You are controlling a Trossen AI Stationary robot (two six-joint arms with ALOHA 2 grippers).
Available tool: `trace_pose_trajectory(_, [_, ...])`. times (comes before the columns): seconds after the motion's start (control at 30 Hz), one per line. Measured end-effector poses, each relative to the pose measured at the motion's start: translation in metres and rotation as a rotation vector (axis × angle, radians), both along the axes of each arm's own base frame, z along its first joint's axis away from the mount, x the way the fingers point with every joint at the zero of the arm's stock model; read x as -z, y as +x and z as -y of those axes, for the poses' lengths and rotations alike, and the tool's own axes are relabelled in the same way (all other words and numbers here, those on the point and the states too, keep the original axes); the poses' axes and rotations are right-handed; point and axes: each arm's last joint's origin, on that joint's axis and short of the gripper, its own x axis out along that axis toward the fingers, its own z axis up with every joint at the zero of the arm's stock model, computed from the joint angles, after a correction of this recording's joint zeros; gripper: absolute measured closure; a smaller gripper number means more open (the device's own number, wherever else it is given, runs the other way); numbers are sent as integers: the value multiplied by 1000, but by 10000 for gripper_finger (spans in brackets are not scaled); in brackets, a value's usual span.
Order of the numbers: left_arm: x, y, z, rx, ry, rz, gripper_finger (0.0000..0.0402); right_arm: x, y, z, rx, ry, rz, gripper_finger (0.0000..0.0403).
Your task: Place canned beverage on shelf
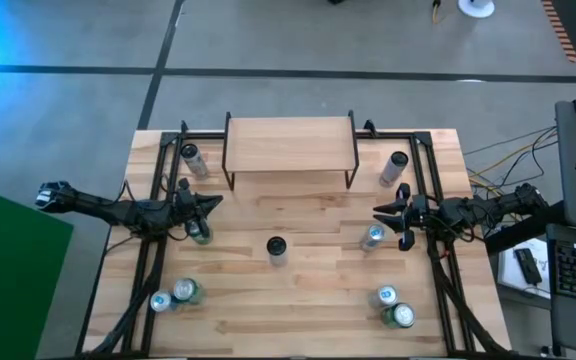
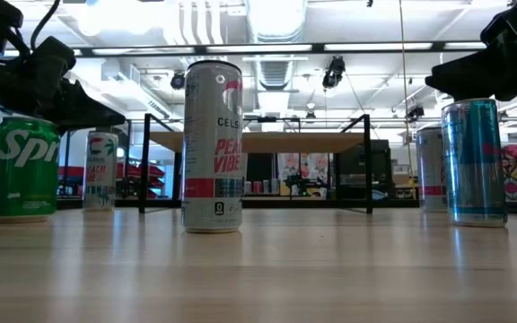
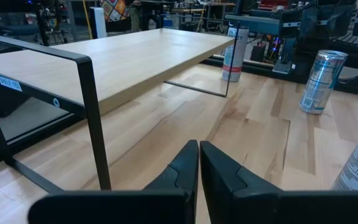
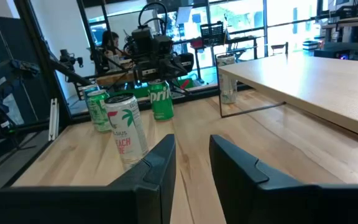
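Both grippers hover low over your table (image 1: 298, 300): the left gripper (image 1: 211, 203) has its dark, wedge-shaped fingers pressed together on nothing, beside a green can (image 1: 200, 232); the right gripper (image 1: 388, 222) shows a narrow gap, empty, next to a blue can (image 1: 372, 237). Each arm stretches flat in from its side. Your shelf (image 1: 290, 143), a pale smooth plank on thin black wire legs, stands bare at the far edge. A tall white can (image 1: 276, 249) stands mid-table.
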Motion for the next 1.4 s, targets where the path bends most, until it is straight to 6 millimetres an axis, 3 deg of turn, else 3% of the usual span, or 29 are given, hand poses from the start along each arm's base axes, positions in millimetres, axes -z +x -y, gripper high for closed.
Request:
trace_pose_trajectory(0.37, [0, 0, 0, 1, 0, 0, 400, -2, 0, 0, 1, 4, 16, 314])
trace_pose_trajectory(0.63, [0, 0, 0, 41, 256, -139, 400, -1, 0, 0, 18, -11, 12, 314])
trace_pose_trajectory(0.97, [0, 0, 0, 36, 219, -119, 400, 1, 0, 5, 186, 22, -2, 312])
trace_pose_trajectory(1.1, [-2, 0, 0, 11, 67, -16, 400, 2, 1, 5, 181, 52, -16, 281])
trace_pose_trajectory(1.27, [-6, 1, 0, 0, 10, 54, 400, 6, 4, 4, 198, 42, -60, 209])
trace_pose_trajectory(1.4, [-16, 2, 0, 0, -1, 153, 400, 8, 4, 9, 383, 37, -68, 160])
